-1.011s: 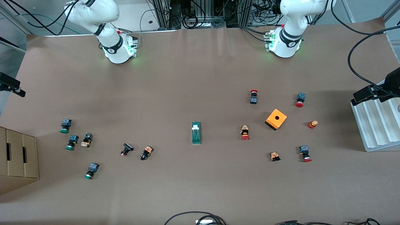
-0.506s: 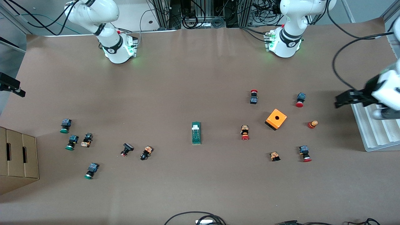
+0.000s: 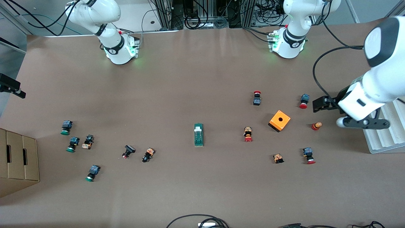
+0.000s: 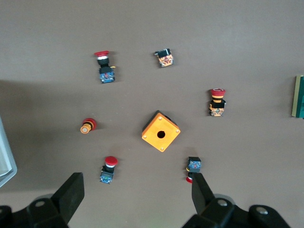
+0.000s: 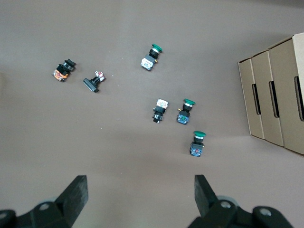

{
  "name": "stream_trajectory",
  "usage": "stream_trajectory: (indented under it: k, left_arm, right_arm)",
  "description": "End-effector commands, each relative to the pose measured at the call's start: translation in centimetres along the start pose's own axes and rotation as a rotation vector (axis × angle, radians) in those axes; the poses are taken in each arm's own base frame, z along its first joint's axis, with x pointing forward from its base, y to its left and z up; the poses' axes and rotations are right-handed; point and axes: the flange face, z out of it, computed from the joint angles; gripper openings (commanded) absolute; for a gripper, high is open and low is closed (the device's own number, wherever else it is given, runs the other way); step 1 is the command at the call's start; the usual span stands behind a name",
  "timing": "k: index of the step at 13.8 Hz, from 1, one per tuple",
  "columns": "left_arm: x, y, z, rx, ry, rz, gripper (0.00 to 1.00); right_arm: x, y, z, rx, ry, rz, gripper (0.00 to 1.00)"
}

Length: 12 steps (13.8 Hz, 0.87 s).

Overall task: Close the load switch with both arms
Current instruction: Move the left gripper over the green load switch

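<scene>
The load switch (image 3: 198, 134) is a narrow dark-green block with a white lever piece at the end farther from the front camera. It lies flat at the table's middle, and only its edge shows in the left wrist view (image 4: 298, 96). My left gripper (image 3: 318, 104) is open and empty, high over the table near a red-capped button (image 3: 303, 101), toward the left arm's end. In the left wrist view (image 4: 137, 183) it looks down on the orange cube (image 4: 161, 131). My right gripper (image 5: 140, 183) is open and empty, high over bare table by the green-capped buttons (image 5: 195, 143), and it waits.
The orange cube with a hole (image 3: 279, 120) and several red-capped buttons (image 3: 248, 134) lie between the switch and the left arm's end. Green-capped buttons (image 3: 72, 144) lie toward the right arm's end, beside a cardboard box (image 3: 17, 160). A white ribbed tray (image 3: 383, 136) stands at the left arm's end.
My left arm has swung in from the table's end toward the orange cube, with its gripper still open. The right arm and the load switch have not moved.
</scene>
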Motion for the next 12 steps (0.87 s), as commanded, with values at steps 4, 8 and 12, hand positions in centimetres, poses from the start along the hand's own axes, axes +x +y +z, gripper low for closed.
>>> stream_trajectory:
  k: [4,8,12]
  left_arm:
    - [1.5,6.7,2.7,-0.009,-0.003,0.108,1.0]
    - [3.2,8.5,4.0,-0.023,0.082,0.131,1.0]
    - [3.6,12.5,5.4,-0.031,0.124,0.104,1.0]
  right_arm:
    - [0.2,0.2,-0.2,-0.03,-0.002,-0.016,1.0]
    - [0.2,0.4,-0.2,-0.031,-0.002,-0.012,1.0]
    - [0.4,0.3,0.0,-0.032,-0.002,-0.014,1.0]
